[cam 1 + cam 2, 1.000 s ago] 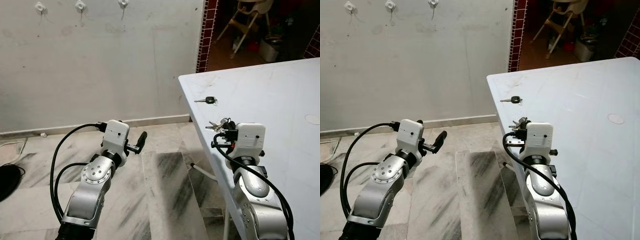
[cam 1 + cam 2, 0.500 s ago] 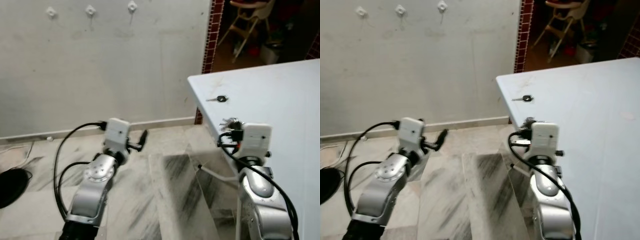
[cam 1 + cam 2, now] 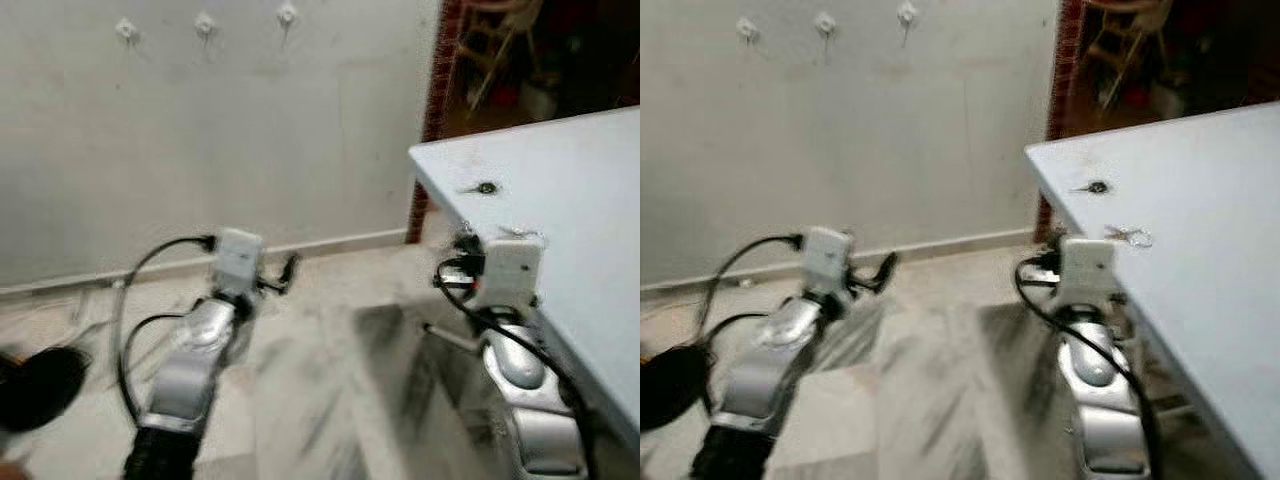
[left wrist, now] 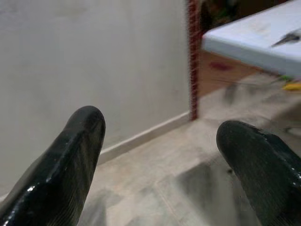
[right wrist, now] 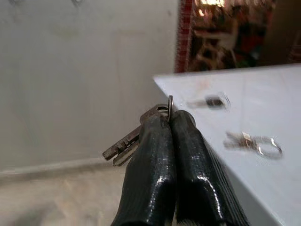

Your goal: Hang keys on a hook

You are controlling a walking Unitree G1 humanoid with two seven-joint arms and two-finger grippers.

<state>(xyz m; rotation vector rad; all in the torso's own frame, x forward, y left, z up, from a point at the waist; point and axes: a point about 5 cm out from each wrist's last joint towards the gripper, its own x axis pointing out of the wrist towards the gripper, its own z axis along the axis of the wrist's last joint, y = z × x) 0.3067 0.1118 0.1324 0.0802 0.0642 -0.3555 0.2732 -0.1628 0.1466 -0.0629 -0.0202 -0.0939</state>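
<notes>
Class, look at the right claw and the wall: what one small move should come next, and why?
Probably lift the right claw, shut on the small bunch of metal keys, toward the white wall hooks. The keys are already gripped off the pale blue table, and the hooks sit high up and away.

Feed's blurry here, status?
Right gripper shut on key bunch beside table. Left gripper open, idle. Wall hooks ahead, path looks clear.

Blurred throughout. Three small white wall hooks (image 3: 205,24) sit in a row high on the grey plaster wall (image 3: 200,130). Below, two silver arms reach forward over the streaked tile floor (image 3: 320,390) — the left gripper (image 3: 288,270) near the skirting. A dark-headed single key (image 3: 480,188) lies on the pale blue table (image 3: 570,190).
</notes>
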